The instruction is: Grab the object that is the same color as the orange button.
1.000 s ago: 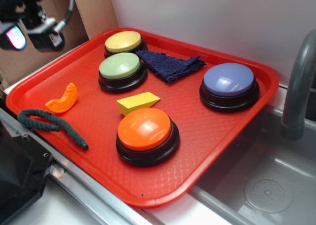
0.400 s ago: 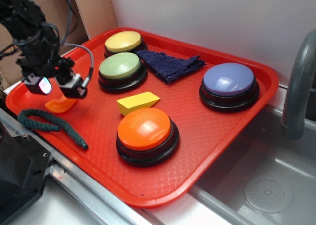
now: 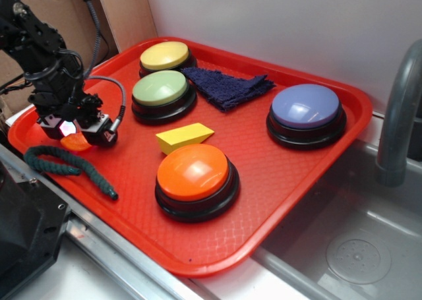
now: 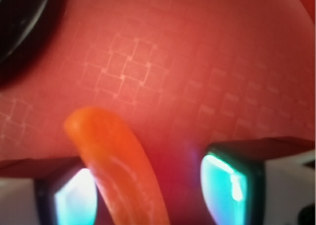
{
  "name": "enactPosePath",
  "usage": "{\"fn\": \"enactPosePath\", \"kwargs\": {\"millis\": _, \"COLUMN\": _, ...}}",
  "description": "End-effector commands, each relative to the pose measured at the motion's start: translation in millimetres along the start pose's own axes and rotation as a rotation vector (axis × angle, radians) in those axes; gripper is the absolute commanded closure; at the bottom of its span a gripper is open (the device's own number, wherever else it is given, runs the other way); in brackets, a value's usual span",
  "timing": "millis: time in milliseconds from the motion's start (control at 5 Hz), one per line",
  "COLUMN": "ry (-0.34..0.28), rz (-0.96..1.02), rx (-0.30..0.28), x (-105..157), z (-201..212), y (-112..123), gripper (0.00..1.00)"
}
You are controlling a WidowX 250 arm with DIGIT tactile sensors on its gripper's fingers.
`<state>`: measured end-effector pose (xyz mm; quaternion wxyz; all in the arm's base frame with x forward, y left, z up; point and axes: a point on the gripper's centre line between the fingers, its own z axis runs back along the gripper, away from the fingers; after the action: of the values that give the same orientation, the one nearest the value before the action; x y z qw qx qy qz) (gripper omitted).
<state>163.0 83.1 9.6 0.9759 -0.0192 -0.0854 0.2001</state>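
The small orange crescent object (image 4: 118,170) lies on the red tray (image 4: 207,71), between my two glowing finger pads. It sits close against the left pad (image 4: 74,200), with a gap to the right pad (image 4: 224,185). My gripper (image 4: 148,190) is open and down at tray level. From outside, my gripper (image 3: 69,130) covers most of the object (image 3: 78,144) at the tray's left side. The orange button (image 3: 195,175) stands near the tray's front, to the right.
A dark green rope (image 3: 66,161) lies just in front of the gripper. A green button (image 3: 161,92), a yellow button (image 3: 165,56), a purple-blue button (image 3: 306,112), a yellow wedge block (image 3: 184,137) and a navy cloth (image 3: 227,86) share the tray (image 3: 277,175). A sink (image 3: 349,240) is on the right.
My gripper has come down from the upper left onto the tray and now straddles the orange crescent. The crescent and the other things have not moved.
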Motion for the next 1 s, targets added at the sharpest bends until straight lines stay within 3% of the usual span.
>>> {"fn": "enactPosePath", "kwargs": {"millis": 0, "ry": 0.003, "rz": 0.017, "rx": -0.036, "x": 5, "z": 10, "y": -1, "gripper": 1.00}}
{"fn": "enactPosePath", "kwargs": {"millis": 200, "ry": 0.022, "rz": 0.102, "rx": -0.030, "x": 15, "z": 35, "y": -9, "gripper": 1.00}}
{"fn": "enactPosePath", "kwargs": {"millis": 600, "ry": 0.012, "rz": 0.185, "rx": -0.121, "x": 30, "z": 126, "y": -53, "gripper": 1.00}}
{"fn": "enactPosePath", "kwargs": {"millis": 800, "ry": 0.025, "rz": 0.170, "rx": -0.189, "x": 30, "z": 148, "y": -69, "gripper": 1.00}}
